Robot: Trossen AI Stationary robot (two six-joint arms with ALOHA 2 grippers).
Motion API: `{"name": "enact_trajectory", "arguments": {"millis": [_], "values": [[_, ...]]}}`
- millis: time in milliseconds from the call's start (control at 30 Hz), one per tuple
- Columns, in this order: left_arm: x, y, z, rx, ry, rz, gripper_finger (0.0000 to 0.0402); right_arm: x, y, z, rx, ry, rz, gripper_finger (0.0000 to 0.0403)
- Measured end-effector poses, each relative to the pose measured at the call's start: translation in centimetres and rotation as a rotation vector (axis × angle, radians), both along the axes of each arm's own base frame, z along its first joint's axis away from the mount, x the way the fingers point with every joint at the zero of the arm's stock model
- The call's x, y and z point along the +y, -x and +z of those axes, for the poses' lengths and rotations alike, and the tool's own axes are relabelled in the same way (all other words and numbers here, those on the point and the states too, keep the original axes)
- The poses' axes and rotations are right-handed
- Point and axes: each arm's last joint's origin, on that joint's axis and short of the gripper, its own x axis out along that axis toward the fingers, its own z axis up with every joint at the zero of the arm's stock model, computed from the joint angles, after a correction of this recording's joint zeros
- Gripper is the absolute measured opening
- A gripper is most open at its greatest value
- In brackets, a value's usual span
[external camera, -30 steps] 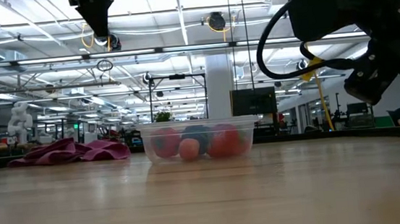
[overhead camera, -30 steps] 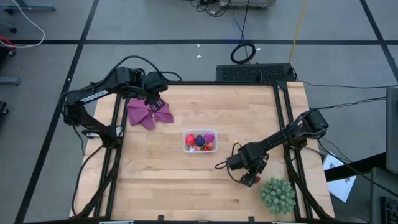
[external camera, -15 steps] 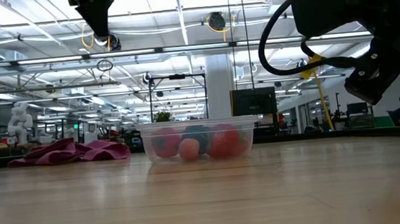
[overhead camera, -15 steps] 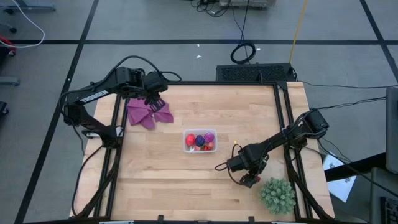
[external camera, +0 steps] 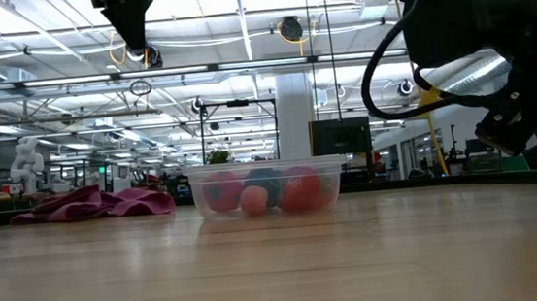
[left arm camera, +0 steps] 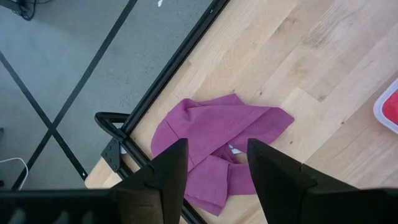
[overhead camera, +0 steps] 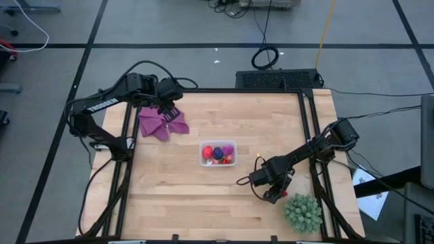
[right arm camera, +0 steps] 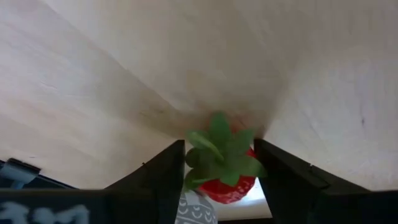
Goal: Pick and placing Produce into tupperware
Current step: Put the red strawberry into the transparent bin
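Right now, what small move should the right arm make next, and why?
Probably finish closing, then lift and carry toward the tupperware: the right pincer is closing on a strawberry low over the table, beside the green plant.

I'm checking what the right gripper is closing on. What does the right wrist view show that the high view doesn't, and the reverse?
Only the right wrist view shows the red toy strawberry with green leaves between the right gripper's fingers. Only the high view shows the clear plastic rectangular tub holding fruits, the purple cloth, the green spiky plant and the left gripper. Both show the wooden table.
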Motion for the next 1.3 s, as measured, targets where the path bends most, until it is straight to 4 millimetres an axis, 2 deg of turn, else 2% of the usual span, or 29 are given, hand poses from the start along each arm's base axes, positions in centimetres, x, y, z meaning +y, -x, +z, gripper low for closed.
{"name": "enact_trajectory", "arguments": {"millis": [533,1033,1300], "values": [[0.0,0.0,0.0,-0.001,0.000,0.002,0.0172,0.0,0.1,0.0,0.008,-0.012,0.001,0.0143],[0.0,0.0,0.0,-0.001,0.001,0.003,0.0172,-0.4,-0.5,1.1,0.036,-0.010,0.021,0.0142],[0.0,0.0,0.0,-0.001,0.001,0.002,0.0172,-1.8,-1.8,1.9,-0.017,-0.037,0.013,0.0142]]}}
